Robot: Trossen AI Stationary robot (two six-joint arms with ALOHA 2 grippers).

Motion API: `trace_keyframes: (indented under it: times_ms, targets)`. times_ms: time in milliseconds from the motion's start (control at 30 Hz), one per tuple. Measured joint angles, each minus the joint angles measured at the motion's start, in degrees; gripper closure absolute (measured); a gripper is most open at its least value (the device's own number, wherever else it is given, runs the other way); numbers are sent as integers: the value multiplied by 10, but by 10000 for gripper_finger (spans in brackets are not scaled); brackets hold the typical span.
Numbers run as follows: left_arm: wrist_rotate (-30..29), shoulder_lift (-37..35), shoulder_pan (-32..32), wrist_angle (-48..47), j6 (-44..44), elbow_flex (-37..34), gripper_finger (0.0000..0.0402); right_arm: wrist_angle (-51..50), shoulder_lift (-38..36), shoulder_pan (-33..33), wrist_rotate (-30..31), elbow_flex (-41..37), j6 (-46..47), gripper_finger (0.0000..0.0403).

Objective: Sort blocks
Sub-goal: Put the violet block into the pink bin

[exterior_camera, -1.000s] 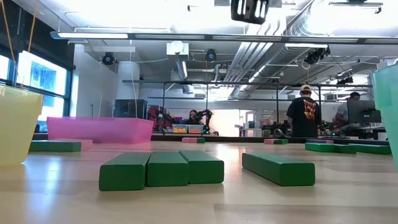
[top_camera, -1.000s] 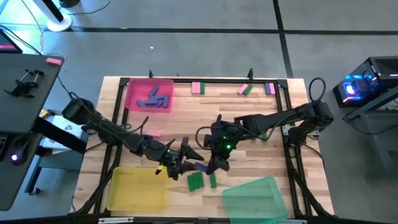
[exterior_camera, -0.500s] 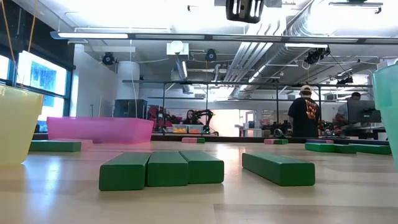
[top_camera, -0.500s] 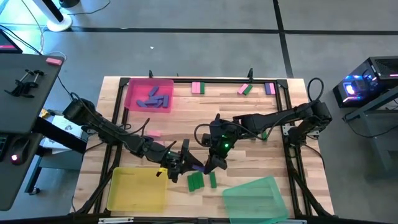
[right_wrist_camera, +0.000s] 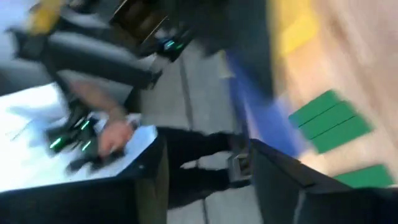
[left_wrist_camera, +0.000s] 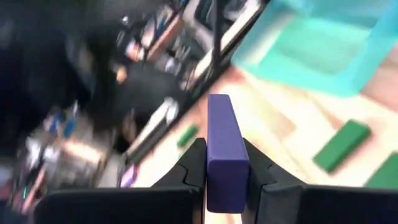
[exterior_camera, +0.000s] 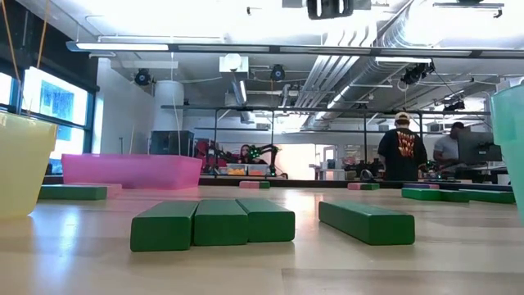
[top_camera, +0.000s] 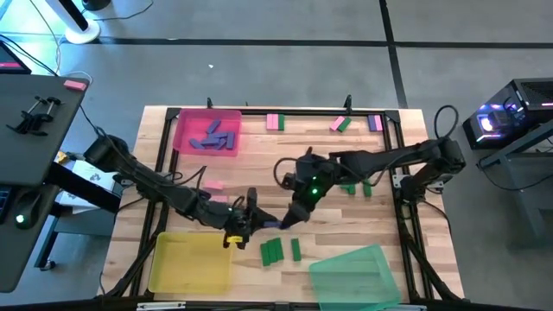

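Note:
A purple-blue block (left_wrist_camera: pixel 222 146) is held between the fingers of my left gripper (top_camera: pixel 257 220) over the table's middle near part; the block (top_camera: pixel 273 225) points toward my right gripper (top_camera: pixel 290 218). That gripper (right_wrist_camera: pixel 211 180) stands open just beyond the block's free end, with nothing between its fingers. Green blocks (top_camera: pixel 272 250) lie side by side on the wood below, with one more (top_camera: pixel 295 250) beside them. Several purple-blue blocks lie in the pink tray (top_camera: pixel 183 130). My left gripper pinches the purple-blue block by its two long sides (left_wrist_camera: pixel 211 171) between its two fingers (left_wrist_camera: pixel 194 169), which lie along the block. Most of the block sticks out past the fingertips, toward the table's right. No part of it shows on the table in the low view.
A yellow tray (top_camera: pixel 190 263) and a green tray (top_camera: pixel 354 275) sit at the near edge. Pink, green and purple blocks (top_camera: pixel 340 124) lie along the far edge, green ones (top_camera: pixel 354 186) at mid right, a pink one (top_camera: pixel 212 184) at mid left. People stand in the room behind.
My left gripper has shut on the purple-blue block that my right gripper was holding. My right gripper has opened, let go of the block and drawn back a little toward the far edge. The block stays off the table.

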Motion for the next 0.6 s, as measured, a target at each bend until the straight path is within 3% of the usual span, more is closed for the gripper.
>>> trace_keyframes:
  times_ms: [133, 300, 367, 433, 533, 600]
  targets:
    - [-136, -75, 20, -171, -107, 0, 375, -16, -40, -19, -17, 0, -31, 228]
    - [-249, -207, 134, -431, -389, -19, 376, -79, -107, -14, 86, 1, -94, 228]
    - [-236, -250, 213, -522, -521, -38, 376, -109, -128, -5, 160, 1, -112, 227]
    - [-167, -277, 307, -564, -603, -50, 376, -133, -144, 5, 237, 1, -120, 227]
    - [-59, -280, 436, -579, -635, -64, 376, -158, -157, 20, 311, 1, -124, 227]
    - [-27, -264, 507, -565, -615, -64, 376, -167, -157, 28, 334, 1, -124, 227]
